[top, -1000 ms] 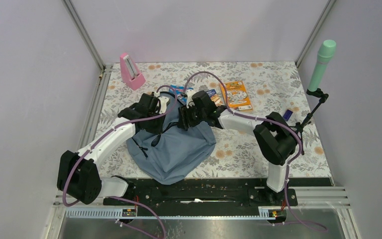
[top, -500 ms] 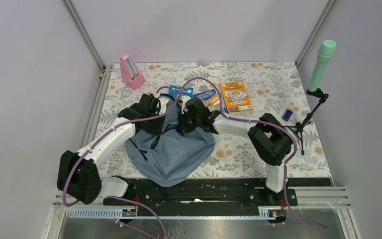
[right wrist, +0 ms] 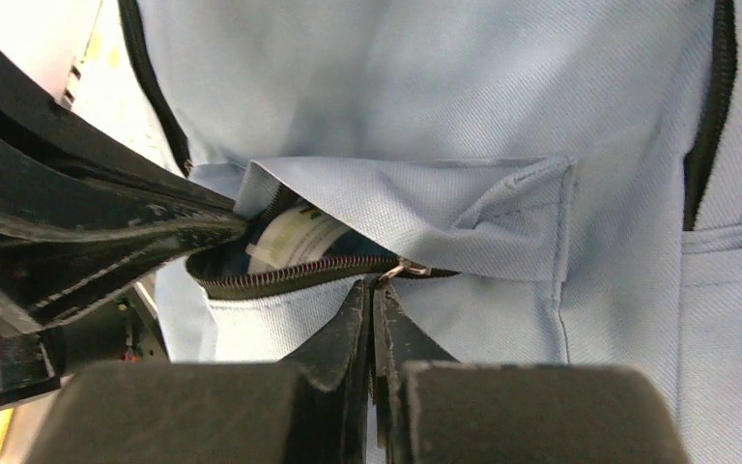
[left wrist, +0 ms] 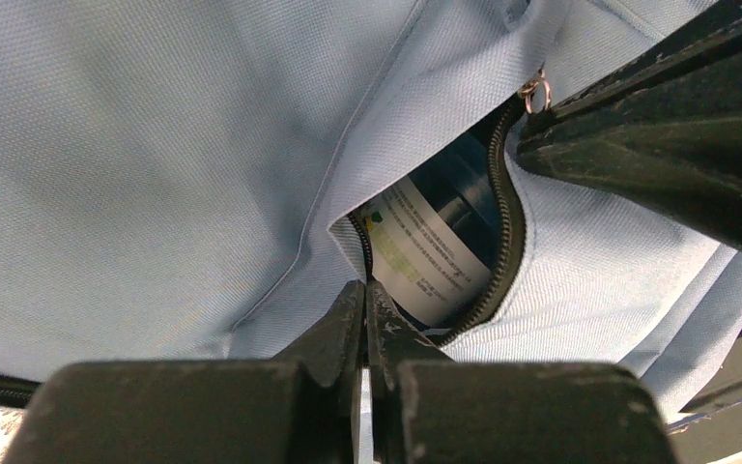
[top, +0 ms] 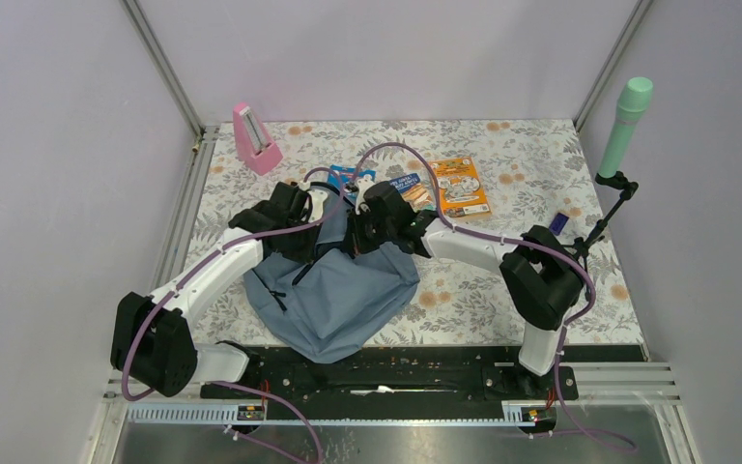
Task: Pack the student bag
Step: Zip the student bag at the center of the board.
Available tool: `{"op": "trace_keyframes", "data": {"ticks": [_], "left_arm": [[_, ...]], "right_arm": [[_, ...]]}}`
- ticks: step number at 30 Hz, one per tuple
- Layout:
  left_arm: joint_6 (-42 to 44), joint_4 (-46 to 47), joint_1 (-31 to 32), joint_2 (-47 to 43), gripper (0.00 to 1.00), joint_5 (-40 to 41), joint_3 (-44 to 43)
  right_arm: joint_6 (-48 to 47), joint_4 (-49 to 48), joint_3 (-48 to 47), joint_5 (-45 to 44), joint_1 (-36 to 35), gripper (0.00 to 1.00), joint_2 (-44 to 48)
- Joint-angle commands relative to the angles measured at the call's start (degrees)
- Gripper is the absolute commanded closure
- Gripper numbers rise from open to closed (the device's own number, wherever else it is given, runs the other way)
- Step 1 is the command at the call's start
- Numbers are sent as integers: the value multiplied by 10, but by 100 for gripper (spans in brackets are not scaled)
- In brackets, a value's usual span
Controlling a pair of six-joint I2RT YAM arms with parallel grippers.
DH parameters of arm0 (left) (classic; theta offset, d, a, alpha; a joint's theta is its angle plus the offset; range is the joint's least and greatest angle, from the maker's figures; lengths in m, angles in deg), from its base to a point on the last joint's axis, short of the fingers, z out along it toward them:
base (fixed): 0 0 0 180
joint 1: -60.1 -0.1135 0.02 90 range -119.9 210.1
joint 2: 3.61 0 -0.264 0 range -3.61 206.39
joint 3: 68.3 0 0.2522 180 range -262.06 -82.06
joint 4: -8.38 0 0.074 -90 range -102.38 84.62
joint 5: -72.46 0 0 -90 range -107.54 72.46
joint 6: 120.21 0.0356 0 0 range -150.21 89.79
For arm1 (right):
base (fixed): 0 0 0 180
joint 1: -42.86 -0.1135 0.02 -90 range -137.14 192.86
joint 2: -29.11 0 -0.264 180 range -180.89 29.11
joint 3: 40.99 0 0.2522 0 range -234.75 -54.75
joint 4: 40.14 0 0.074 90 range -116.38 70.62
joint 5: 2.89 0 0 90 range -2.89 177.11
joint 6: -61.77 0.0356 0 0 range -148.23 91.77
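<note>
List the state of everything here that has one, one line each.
student bag, slumped, pocket gaping.
pocket zipper, part open.
booklet, inside the pocket, part showing.
left gripper, shut at the zipper's end.
right gripper, shut on the zipper pull.
orange book, closed, lying flat.
pink metronome, upright.
green microphone, upright.

The workspace is enclosed on 3 sides by plain pale lilac walls (top: 386, 58), joined at the 2 far corners by slanting aluminium posts (top: 162, 68). The table (top: 464, 290) is covered by a grey-and-orange floral cloth (top: 531, 155). An aluminium rail (top: 176, 232) is laid along its left edge and a black mounting plate (top: 396, 367) along the near edge. Soft, even light is cast throughout.
</note>
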Motion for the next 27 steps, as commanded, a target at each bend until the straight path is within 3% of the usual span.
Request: {"op": "trace_keyframes", "data": {"ticks": [1, 12, 20, 27], "left_arm": [[0, 27, 0, -18, 100, -18, -11], [-2, 34, 1, -27, 100, -21, -14], [-1, 46, 1, -64, 99, -7, -13], [-31, 86, 0, -135, 44, -35, -28]], "right_arm": [[30, 15, -45, 63, -13, 100, 32], [67, 44, -69, 75, -18, 100, 53], [49, 128, -140, 68, -18, 100, 74], [8, 175, -154, 36, -18, 100, 79]]}}
